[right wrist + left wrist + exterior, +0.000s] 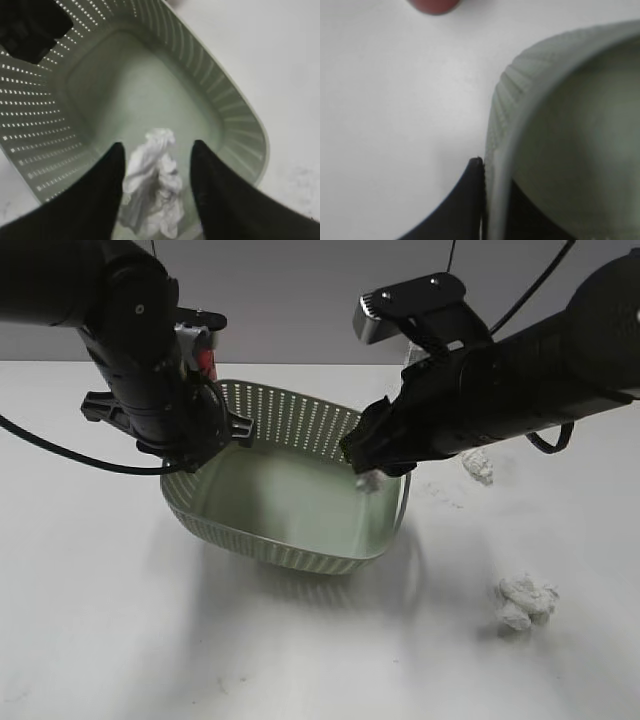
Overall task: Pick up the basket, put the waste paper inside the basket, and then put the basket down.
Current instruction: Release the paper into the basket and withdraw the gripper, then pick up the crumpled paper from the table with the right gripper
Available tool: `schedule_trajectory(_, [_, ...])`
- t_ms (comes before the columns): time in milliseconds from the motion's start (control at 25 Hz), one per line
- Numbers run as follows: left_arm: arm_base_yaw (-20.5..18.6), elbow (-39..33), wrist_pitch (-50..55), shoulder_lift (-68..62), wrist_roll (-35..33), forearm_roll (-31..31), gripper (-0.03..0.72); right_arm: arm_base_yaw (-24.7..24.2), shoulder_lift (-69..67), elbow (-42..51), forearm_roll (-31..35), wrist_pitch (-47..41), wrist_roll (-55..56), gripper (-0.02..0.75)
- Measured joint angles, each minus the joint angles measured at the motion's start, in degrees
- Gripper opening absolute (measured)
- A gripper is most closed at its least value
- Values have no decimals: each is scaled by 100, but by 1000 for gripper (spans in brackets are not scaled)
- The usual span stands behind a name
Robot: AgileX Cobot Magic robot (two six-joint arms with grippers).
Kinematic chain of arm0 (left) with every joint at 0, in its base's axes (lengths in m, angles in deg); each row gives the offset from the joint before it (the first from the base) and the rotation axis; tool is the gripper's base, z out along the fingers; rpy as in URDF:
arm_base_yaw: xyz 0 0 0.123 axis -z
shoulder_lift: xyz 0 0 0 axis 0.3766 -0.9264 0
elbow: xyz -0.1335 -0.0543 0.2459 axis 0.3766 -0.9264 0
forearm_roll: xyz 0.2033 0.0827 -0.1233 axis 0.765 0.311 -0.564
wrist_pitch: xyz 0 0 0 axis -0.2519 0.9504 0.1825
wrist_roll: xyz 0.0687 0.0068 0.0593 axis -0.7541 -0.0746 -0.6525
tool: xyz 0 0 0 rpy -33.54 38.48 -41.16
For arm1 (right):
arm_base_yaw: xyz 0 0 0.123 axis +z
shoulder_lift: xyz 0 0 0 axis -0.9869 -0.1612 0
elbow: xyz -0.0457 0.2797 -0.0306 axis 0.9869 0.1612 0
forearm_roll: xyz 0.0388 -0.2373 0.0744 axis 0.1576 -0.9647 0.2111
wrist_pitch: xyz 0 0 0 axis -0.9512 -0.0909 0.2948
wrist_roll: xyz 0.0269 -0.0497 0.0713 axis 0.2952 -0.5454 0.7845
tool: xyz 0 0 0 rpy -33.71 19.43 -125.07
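Observation:
The pale green basket (290,500) is tilted, with its left rim raised. My left gripper (200,455) is shut on that rim; in the left wrist view the rim (530,90) runs between the two fingers (492,170). My right gripper (366,466) hangs over the basket's right side with its fingers apart (156,150). A crumpled white wad of waste paper (155,190) sits between them above the basket floor (135,95), with a gap to the right finger. The wad also shows in the exterior view (368,481).
Two more wads of waste paper lie on the white table to the right, one near the front (525,602) and one further back (478,466). A red can (205,362) stands behind my left arm; its edge shows in the left wrist view (436,5).

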Motion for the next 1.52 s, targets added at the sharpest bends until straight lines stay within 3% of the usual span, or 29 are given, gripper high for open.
schedule_trajectory(120, [0,0,0,0,0,0,0,34,-42,0,0,38,-25,549])
schedule_trajectory(160, [0,0,0,0,0,0,0,38,-42,0,-17,49,-29,605])
schedule_trajectory(240, [0,0,0,0,0,0,0,3,-32,0,-141,69,-29,636])
schedule_trajectory(320, [0,0,12,0,0,0,0,-213,3,0,-211,63,54,631])
schedule_trajectory(560, [0,0,52,0,0,21,0,-1846,-75,-28,-481,521,211,578])
schedule_trajectory(640, [0,0,52,0,0,26,0,-2189,-297,-124,-715,676,215,568])
schedule_trajectory(840, [0,0,47,0,0,26,0,-2303,-1343,-484,-1041,1067,228,561])
schedule_trajectory(1240, [0,0,30,0,0,26,0,-2303,-2742,-915,-1063,1562,228,556])
schedule_trajectory(1400, [0,0,24,0,0,26,0,-2303,-2859,-921,-1053,1567,228,512])
schedule_trajectory(1520, [0,0,18,0,0,26,0,-2303,-2877,-926,-1053,1567,228,430])
